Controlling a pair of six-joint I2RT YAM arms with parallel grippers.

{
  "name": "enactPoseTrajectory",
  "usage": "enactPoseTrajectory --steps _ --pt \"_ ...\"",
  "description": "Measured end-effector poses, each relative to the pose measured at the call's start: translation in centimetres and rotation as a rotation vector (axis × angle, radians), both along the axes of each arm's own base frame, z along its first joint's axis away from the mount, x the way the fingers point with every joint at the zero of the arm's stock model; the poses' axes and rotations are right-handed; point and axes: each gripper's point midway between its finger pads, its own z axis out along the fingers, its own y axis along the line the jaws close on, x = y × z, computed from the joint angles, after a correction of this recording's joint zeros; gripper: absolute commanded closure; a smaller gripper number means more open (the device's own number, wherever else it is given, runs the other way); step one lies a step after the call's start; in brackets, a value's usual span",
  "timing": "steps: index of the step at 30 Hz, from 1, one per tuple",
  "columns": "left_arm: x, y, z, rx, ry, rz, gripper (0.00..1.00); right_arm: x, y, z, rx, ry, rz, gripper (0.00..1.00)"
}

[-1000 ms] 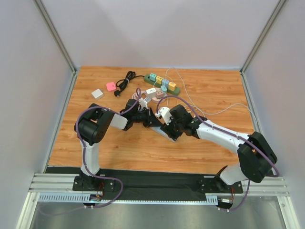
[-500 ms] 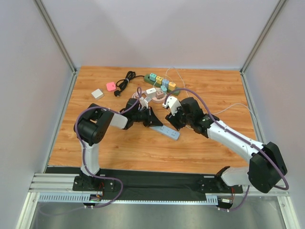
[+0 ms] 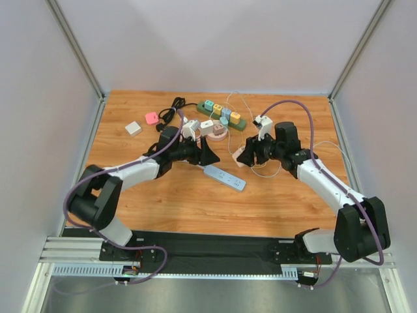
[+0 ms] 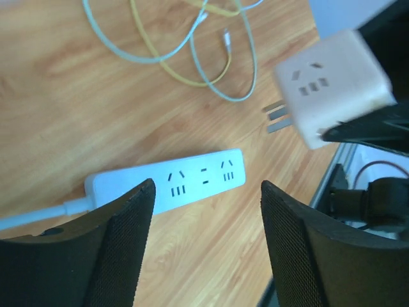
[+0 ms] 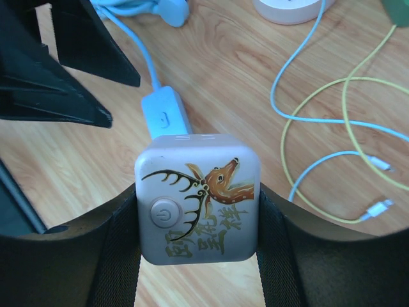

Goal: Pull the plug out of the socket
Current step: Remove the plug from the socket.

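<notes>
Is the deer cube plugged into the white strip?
Out. The deer cube is held by the right hand, prongs bare, apart from the white strip.

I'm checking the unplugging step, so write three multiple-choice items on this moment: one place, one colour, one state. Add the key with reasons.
1. Where is the white power strip?
A) flat on the table
B) lifted in the left pincer
C) stacked on a pink block

2. What colour is the base of the far multi-socket strip?
A) red
B) green
C) black

3. What state is the cube plug in?
A) plugged into the white strip
B) unplugged, gripped by the right pincer
C) lying loose on the wood

Key: 1 A, it lies on bare wood; 2 B, its base shows green; 3 B, its prongs hang free and both fingers press its sides.
</notes>
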Motion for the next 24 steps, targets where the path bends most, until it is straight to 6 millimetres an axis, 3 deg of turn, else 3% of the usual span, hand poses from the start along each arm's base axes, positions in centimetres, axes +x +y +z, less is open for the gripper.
enactPoseTrajectory --steps 4,7,16,24 --pt "-0.2 0.8 5.0 -0.01 -0.235 -0.03 0.09 0.1 0.0 1.0 0.151 0.089 -0.048 1.0" --pt "-1.3 1.2 7.0 -0.019 -0.391 -0.052 0.0 0.1 0.1 1.7 0.261 0.165 -0.072 1.0" --pt "-5.6 -0.9 8.2 0.089 -0.858 -0.27 0.0 -1.0 2.0 2.5 0.459 0.364 -0.038 1.0" --pt "-4.0 -1.2 9.6 0.18 -1.084 -0.279 0.0 -2.0 3.1 3.2 0.517 0.411 0.007 1.0"
